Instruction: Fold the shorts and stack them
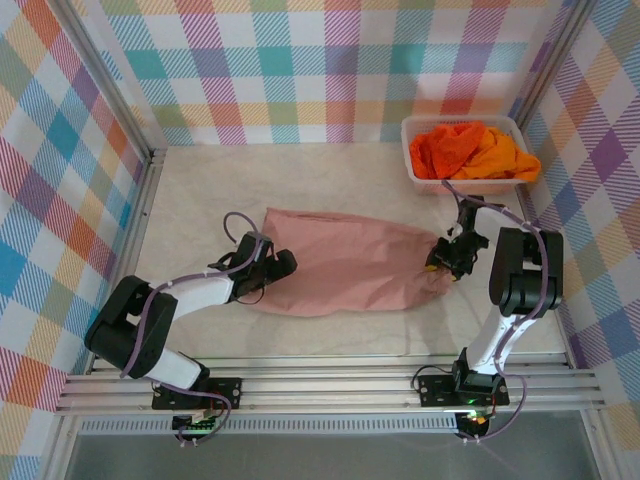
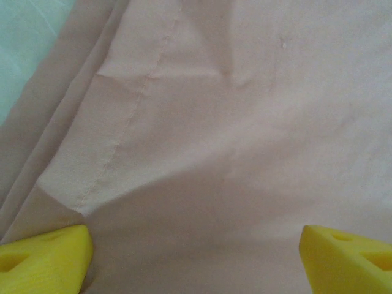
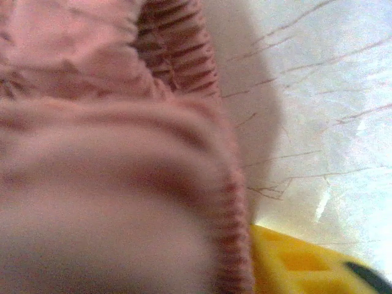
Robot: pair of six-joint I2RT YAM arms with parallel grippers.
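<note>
The dusty pink shorts point(image 1: 345, 265) lie spread flat across the middle of the table, gathered waist to the right. My left gripper point(image 1: 285, 268) rests on their left end, open, with smooth pink cloth point(image 2: 214, 122) between its yellow fingertips point(image 2: 43, 257). At the right end, my right gripper point(image 1: 440, 262) is closing on the bunched waistband point(image 3: 184, 67). Cloth fills the gap there and hides one finger, while the other yellow finger point(image 3: 294, 263) presses against the ribbed edge. The bright orange shorts point(image 1: 445, 148) and the yellow-orange shorts point(image 1: 500, 155) lie crumpled in the basket.
The white basket point(image 1: 408, 150) stands at the back right corner, just behind the right arm. Checked walls close in the table on three sides. A metal rail point(image 1: 330, 385) runs along the near edge. Bare table shows behind and in front of the pink shorts.
</note>
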